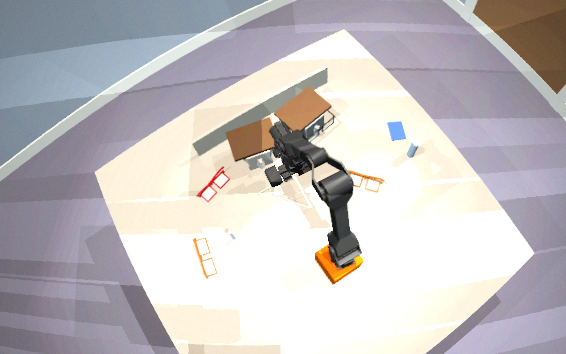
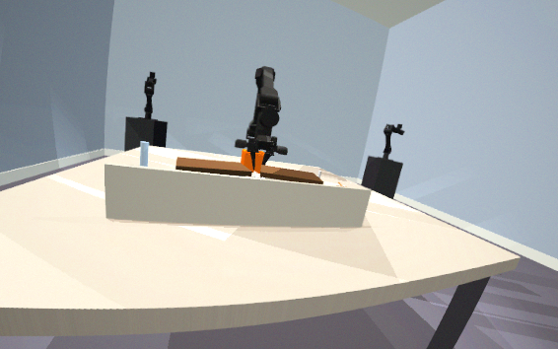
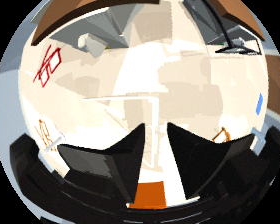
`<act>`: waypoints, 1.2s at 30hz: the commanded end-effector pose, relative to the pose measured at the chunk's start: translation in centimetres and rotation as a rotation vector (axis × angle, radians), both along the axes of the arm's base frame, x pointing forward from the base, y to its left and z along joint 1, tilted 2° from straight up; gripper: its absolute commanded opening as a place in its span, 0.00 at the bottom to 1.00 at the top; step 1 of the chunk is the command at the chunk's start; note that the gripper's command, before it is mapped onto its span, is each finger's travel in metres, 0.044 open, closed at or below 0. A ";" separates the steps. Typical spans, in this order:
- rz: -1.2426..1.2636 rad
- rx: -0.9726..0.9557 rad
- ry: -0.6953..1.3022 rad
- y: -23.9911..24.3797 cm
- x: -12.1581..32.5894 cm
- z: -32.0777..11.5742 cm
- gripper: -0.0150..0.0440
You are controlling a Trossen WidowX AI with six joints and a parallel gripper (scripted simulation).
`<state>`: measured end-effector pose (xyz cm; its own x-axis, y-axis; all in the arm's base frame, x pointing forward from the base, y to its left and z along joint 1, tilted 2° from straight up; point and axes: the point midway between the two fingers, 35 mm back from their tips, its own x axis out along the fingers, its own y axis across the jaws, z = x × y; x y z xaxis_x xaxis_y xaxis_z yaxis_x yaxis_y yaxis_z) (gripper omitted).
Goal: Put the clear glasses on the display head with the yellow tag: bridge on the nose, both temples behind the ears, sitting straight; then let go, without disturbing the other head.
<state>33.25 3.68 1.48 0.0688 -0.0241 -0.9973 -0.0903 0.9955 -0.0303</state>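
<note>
Below your gripper (image 1: 285, 167) (image 2: 259, 167) (image 3: 156, 125), the clear glasses (image 1: 303, 192) (image 3: 120, 98) lie on the table (image 1: 289, 300) (image 2: 206, 266) (image 3: 191, 100), one pale bar showing through the gap between your fingers. You hold nothing; the fingers stand narrowly parted. Beyond sit two heads (image 1: 261, 162) (image 3: 95, 47).
</note>
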 end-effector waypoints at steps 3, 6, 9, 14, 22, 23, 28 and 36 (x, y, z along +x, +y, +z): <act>0.004 0.000 0.019 -0.1 -0.3 -1.5 0.46; 0.004 0.000 0.019 -0.2 -0.2 -2.0 0.46; 0.004 0.000 0.019 -0.2 -0.2 -2.5 0.46; 0.004 0.000 0.020 -0.3 -0.2 -3.3 0.46; 0.004 -0.001 0.020 -0.5 -0.3 -4.6 0.46; 0.004 -0.001 0.020 -0.5 -0.3 -4.8 0.46; 0.004 -0.001 0.020 -0.6 -0.3 -5.2 0.46; 0.004 -0.001 0.020 -0.5 -0.3 -5.2 0.46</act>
<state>33.09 3.10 -3.40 0.0565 -0.0265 -0.9980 -0.0904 0.9954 -0.0316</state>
